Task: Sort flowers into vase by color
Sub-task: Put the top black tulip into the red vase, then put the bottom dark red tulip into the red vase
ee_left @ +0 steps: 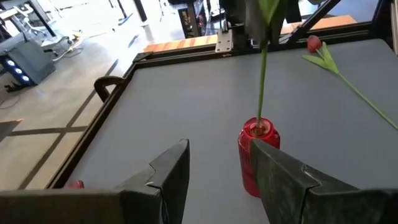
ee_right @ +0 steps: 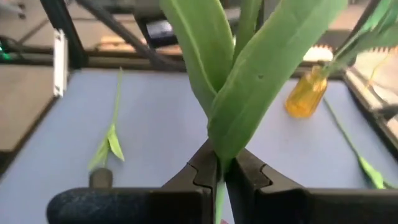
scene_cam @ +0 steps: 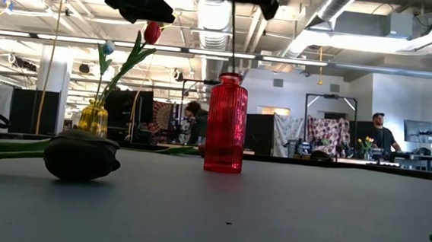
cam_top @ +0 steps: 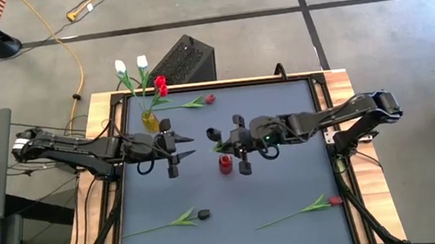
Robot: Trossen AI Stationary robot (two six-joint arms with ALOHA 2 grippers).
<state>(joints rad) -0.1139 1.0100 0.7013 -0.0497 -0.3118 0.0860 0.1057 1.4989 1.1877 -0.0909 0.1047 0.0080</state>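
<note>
— At the middle of the dark table (cam_top: pixel 287 179): what?
— Red vase (cam_top: pixel 225 164), upright. Right above it, right gripper (ee_right: pixel 221 165), clenched on the green stem of a flower (ee_right: pixel 249 74), just below the leaves.
— And the stem's lower end?
— Down inside the mouth of the red vase, going by the left wrist view. Hangs close to vertical there. Head colour: cannot tell.
— Left gripper (cam_top: pixel 186 145)?
— Just to the left of the red vase, above the table, pointed at it. Fingers (ee_left: pixel 177 174) spread apart, nothing between them. Not touching vase or stem.
— Elsewhere on the table?
— At the far left, a yellow vase (cam_top: pixel 149 120), upright, holding two white tulips (cam_top: pixel 130 65) and two red tulips (cam_top: pixel 160 84). Well apart from the red vase.
— Loose flowers?
— Three, all lying flat. A red-headed one (cam_top: pixel 210 99) by the far edge, just right of the yellow vase. A near-black one (cam_top: pixel 203 214) toward the near edge, stem running left. Another red one (cam_top: pixel 336 201) at the near right, stem also running left.
— Any of them touching a gripper?
— None. All well clear of both arms.
— Beyond the table?
— In the low view, a workshop room with people (scene_cam: pixel 381 132) far back.
</note>
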